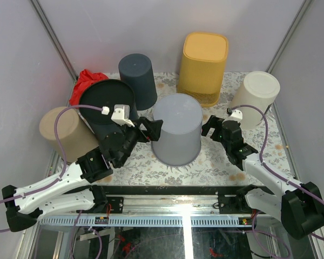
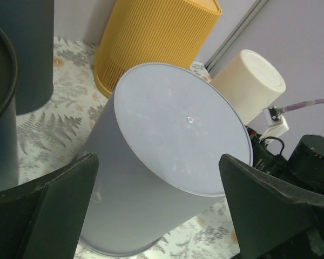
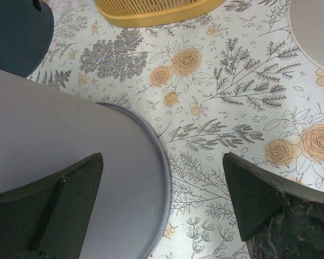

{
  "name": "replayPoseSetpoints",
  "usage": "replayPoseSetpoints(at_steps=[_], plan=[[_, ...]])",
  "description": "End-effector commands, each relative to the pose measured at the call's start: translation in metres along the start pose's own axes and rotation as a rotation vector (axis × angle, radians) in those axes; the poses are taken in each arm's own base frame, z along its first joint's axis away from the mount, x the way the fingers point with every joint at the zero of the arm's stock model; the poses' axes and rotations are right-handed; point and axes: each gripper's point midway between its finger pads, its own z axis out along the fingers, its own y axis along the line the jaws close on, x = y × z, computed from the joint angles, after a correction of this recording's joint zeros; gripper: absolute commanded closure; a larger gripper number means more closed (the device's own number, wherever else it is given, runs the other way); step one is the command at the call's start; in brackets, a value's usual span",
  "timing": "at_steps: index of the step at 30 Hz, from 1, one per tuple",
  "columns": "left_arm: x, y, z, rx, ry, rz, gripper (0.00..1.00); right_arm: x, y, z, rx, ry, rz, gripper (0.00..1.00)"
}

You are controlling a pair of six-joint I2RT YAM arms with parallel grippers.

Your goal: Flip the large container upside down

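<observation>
The large grey container [image 1: 176,128] stands upside down in the middle of the flowered table, flat bottom up, rim on the cloth. It fills the left wrist view [image 2: 167,162] and shows at the left of the right wrist view [image 3: 70,156]. My left gripper [image 1: 151,129] is open and empty just left of its wall, jaws wide apart. My right gripper [image 1: 211,127] is open and empty just right of it, above the cloth beside its lower rim.
A yellow ribbed bin [image 1: 203,67] stands at the back. A dark blue container [image 1: 138,80], a black one [image 1: 105,105], a tan one [image 1: 65,132] and a red cloth [image 1: 86,80] are on the left. A cream container [image 1: 256,97] is at the right.
</observation>
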Motion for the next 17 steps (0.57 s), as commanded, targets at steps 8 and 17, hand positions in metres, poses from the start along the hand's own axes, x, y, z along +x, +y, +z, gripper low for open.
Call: replayPoseSetpoints(at_steps=[8, 17], plan=[[-0.0006, 0.0091, -0.002, -0.055, -0.005, -0.017, 0.0, -0.0199, 0.0118, -0.0071, -0.044, -0.067, 0.008, 0.01], [-0.0024, 0.0102, -0.0039, -0.06, -0.005, -0.026, 0.0, -0.0148, 0.0136, -0.0029, -0.044, -0.033, -0.002, 0.0]])
